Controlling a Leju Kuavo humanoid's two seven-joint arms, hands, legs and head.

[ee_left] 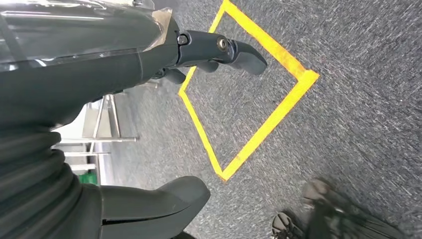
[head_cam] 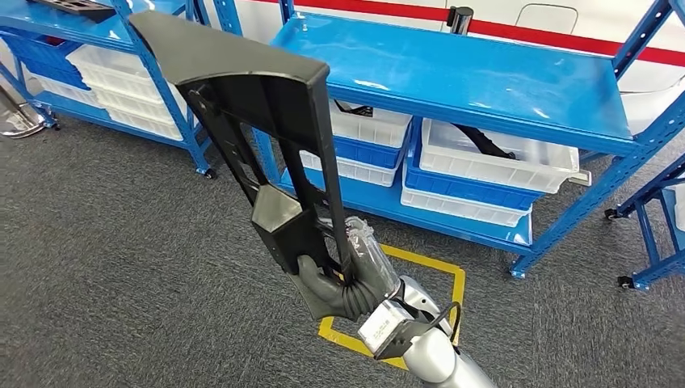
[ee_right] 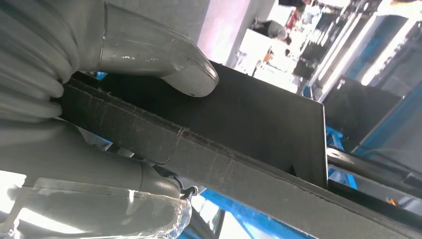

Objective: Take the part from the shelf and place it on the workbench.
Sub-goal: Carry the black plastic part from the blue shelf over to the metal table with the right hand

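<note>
Head view: my right hand (head_cam: 343, 279) grips the long black part (head_cam: 258, 137) by its lower end, clear of the blue shelf (head_cam: 485, 77); my left hand (ee_left: 149, 55) hangs empty, fingers apart.

Right arm raised, hand gripping.
Right hand (head_cam: 343, 283) clasps the black part (head_cam: 258, 137); left hand (ee_left: 99, 74) hangs, fingers apart.

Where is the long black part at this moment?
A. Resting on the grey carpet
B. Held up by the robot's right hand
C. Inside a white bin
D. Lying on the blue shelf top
B: in the head view the right hand grips the lower end of the black part, which stands raised in front of the blue shelf.
</note>
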